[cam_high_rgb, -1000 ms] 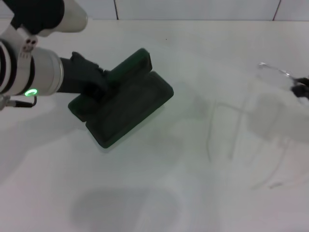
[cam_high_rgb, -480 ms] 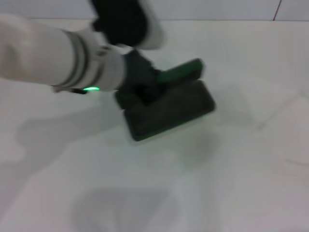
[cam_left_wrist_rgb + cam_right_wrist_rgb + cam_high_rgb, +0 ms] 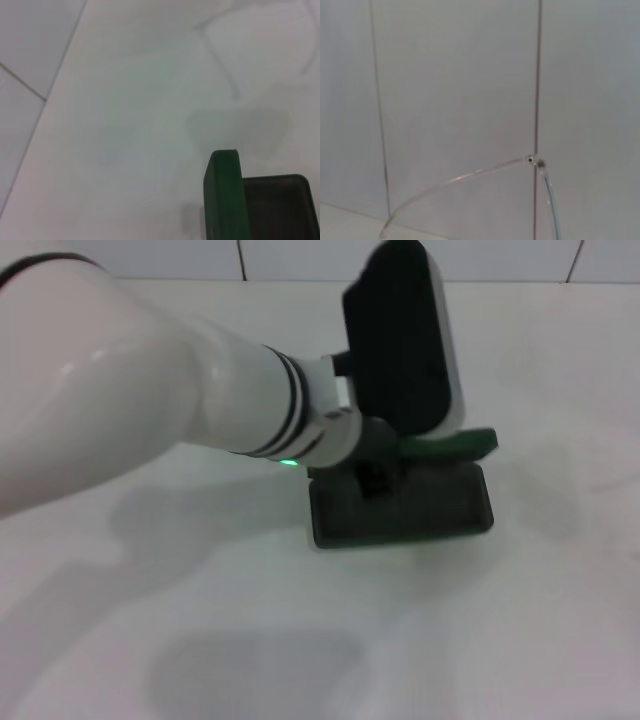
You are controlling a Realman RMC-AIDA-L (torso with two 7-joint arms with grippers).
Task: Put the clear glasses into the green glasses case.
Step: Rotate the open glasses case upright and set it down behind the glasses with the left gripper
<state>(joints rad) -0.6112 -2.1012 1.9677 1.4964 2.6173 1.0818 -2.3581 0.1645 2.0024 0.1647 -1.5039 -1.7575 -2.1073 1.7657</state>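
Note:
The green glasses case (image 3: pixel 420 510) is held open above the white table (image 3: pixel 200 640), right of centre, its lid (image 3: pixel 455 445) raised behind the base. My left gripper (image 3: pixel 375 472) reaches in over the case's left end and is shut on it. In the left wrist view the lid edge (image 3: pixel 225 195) stands upright beside the dark interior (image 3: pixel 277 205). The clear glasses (image 3: pixel 470 177) show only in the right wrist view, held up in the air against a tiled wall by my right gripper, which itself is out of frame.
My thick white left arm (image 3: pixel 130 410) crosses the left half of the head view, hiding the table beneath it. A tiled wall (image 3: pixel 300 255) runs along the table's far edge. Faint shadows mark the tabletop.
My left arm has swung right, carrying the open case from the table's left to right of centre and turning it. The glasses and right gripper have left the head view.

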